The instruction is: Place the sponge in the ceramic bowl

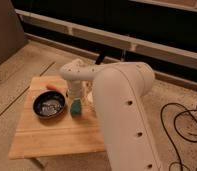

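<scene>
The teal-green sponge [75, 107] sits on the wooden table [52, 136], just right of the ceramic bowl [49, 106]. That bowl is dark, round and shallow, with a glossy speckled inside. My gripper [75, 96] points down from the white arm and stands directly over the sponge, at or touching its top. The gripper is part open and is not grasping the sponge.
An orange carrot-like piece [54, 87] lies behind the bowl. A small white cup [90, 98] stands right of the sponge, partly behind the arm. Black cables [184, 125] lie on the floor at the right. A dark wall with a pale ledge runs behind the table.
</scene>
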### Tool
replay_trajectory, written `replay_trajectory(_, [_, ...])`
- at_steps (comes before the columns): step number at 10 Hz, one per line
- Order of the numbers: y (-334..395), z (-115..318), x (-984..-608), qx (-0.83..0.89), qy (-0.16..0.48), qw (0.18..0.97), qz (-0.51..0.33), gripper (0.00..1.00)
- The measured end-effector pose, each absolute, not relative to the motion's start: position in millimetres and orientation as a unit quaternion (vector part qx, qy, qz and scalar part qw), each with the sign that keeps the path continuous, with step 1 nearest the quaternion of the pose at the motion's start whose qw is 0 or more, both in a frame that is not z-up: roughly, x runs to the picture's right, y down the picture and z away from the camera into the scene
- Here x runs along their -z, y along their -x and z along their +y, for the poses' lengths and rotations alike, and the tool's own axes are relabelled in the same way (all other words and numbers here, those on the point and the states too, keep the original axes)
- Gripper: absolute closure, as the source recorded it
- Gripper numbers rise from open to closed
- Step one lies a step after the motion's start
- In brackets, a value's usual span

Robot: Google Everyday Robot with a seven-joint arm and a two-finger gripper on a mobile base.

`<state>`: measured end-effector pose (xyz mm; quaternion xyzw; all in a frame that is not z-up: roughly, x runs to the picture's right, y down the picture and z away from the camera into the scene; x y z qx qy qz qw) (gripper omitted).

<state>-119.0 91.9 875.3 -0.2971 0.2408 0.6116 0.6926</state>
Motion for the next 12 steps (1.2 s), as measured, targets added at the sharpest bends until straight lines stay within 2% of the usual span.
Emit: replay_trajectory(12, [135, 97, -920, -0.586, 0.344, 0.692, 0.246, 0.42])
